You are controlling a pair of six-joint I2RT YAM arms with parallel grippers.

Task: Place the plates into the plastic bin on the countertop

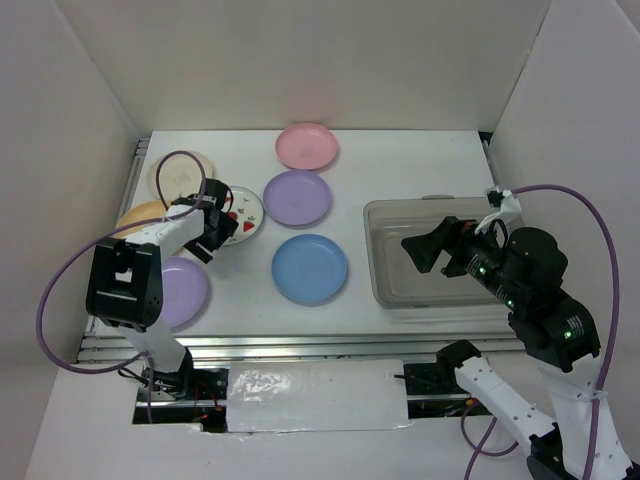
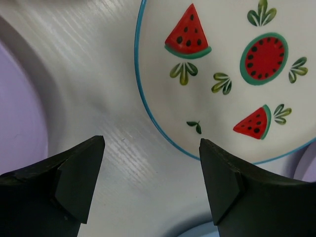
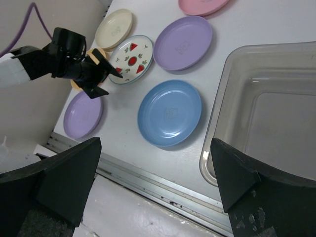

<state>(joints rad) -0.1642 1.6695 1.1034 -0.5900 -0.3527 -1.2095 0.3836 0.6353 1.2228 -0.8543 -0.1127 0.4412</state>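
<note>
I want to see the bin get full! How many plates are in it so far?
None yet: the plastic bin is empty. Right now the left gripper is open at the edge of the watermelon plate, not holding it, and the right gripper is open and empty. Left to do: all seven plates lie on the countertop.

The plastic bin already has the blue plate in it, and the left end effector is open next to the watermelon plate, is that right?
No, the plastic bin holds no plate. The right wrist view shows the blue plate lying on the countertop beside the bin. The left end effector is open next to the watermelon plate.
</note>
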